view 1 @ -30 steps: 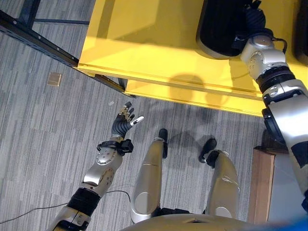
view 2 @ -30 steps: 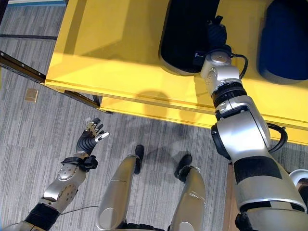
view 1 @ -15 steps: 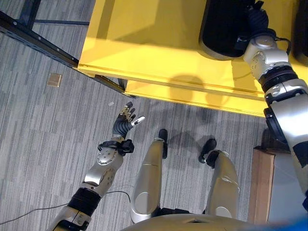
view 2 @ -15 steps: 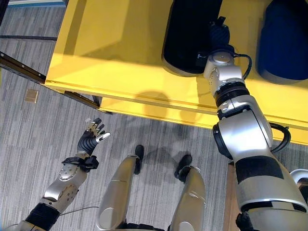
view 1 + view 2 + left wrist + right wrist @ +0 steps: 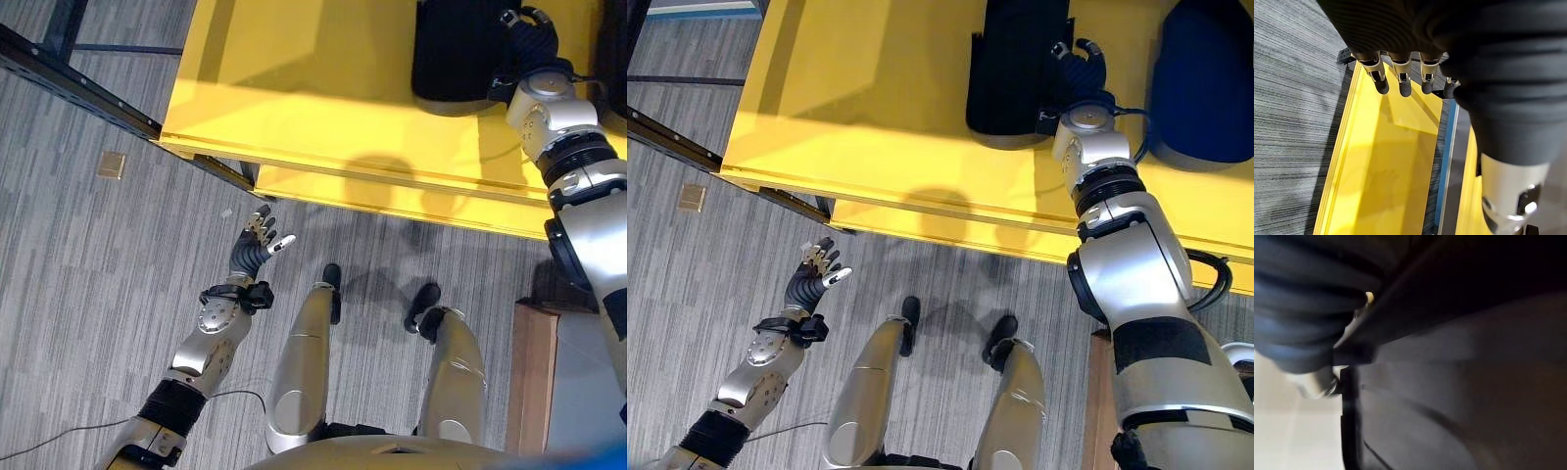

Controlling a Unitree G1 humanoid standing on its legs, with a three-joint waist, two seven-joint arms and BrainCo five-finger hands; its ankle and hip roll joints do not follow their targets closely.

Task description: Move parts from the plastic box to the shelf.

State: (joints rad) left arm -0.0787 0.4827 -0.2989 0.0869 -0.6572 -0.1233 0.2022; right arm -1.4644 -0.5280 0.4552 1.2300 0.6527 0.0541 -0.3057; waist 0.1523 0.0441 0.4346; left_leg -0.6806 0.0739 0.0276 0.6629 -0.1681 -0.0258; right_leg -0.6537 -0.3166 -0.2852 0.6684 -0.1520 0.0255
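The right hand (image 5: 1080, 61) rests against a black part (image 5: 1019, 64) on the yellow shelf (image 5: 872, 108) — finger state unclear. The left hand (image 5: 257, 243) hangs open over the floor. Placing seems underway — release and withdrawal next.

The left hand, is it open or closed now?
Open. The left hand hangs over the grey floor with straight, spread fingers and holds nothing, apart from the yellow shelf.

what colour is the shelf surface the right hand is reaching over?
Bright yellow shelf, clearest in the right eye view; the right hand is up against a black part there.
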